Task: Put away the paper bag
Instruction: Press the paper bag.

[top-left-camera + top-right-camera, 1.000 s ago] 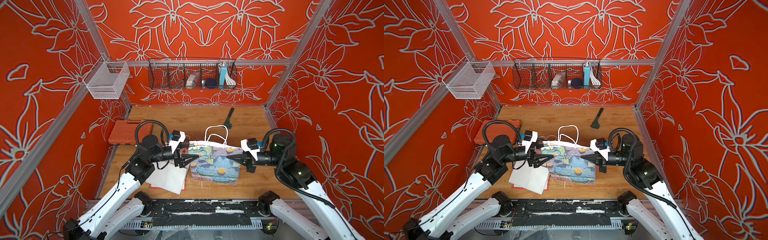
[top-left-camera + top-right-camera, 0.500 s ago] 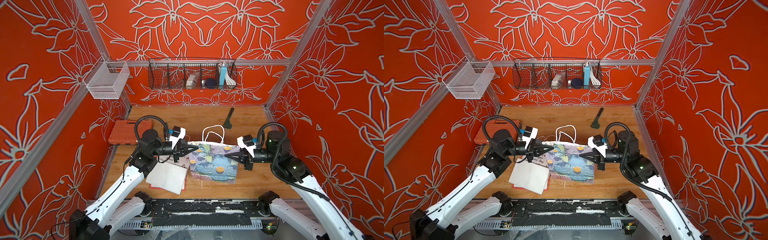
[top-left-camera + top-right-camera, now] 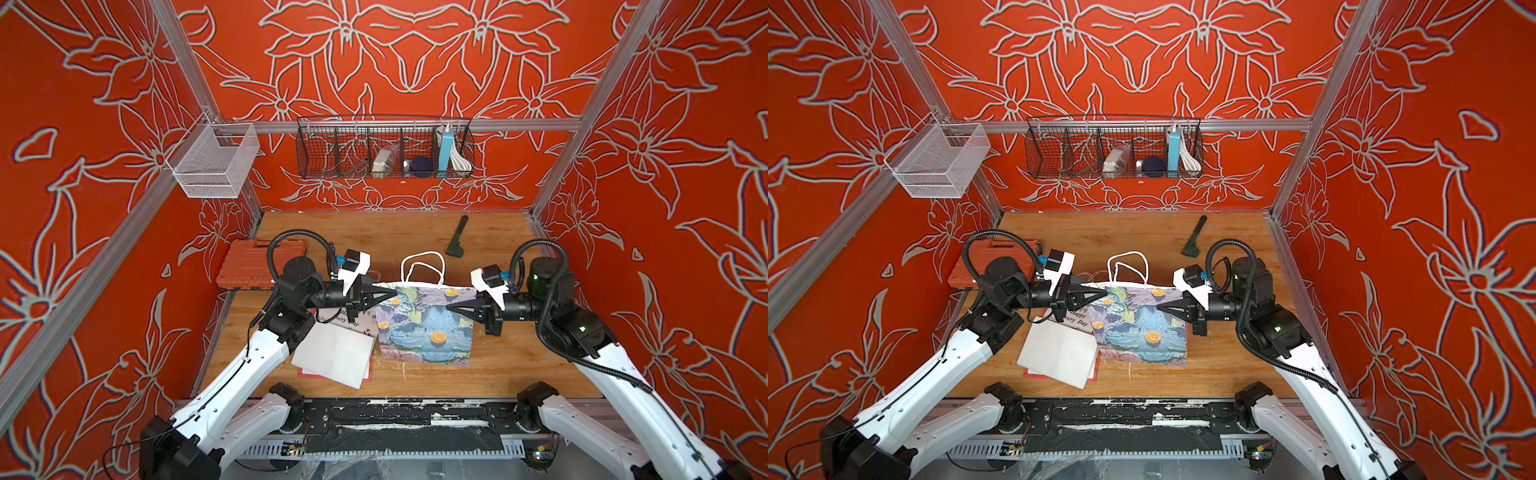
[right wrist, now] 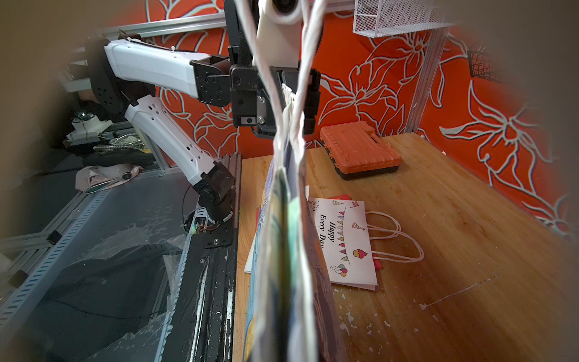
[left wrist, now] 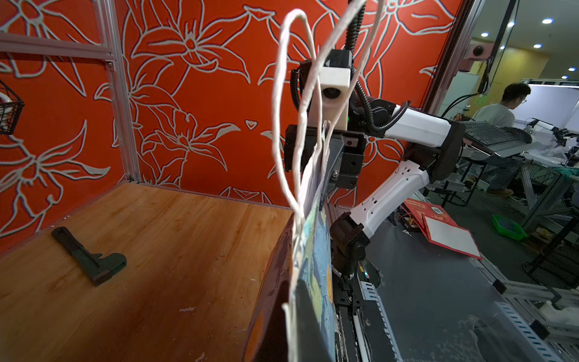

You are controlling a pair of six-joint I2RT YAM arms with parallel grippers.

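Both top views are bright, evenly lit and sharp. In the right wrist view the close paper bag [image 4: 282,266] is blurred; murky brown haze flanks it.

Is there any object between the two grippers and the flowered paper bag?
Nothing visible does. The left gripper and the right gripper are shut on opposite upper edges of the flowered paper bag.

Left claw [image 3: 392,292], right claw [image 3: 449,308] both closed, tips pointing inward.

two baskets [image 3: 208,178] [image 3: 324,156], one case [image 3: 245,266] (orange)
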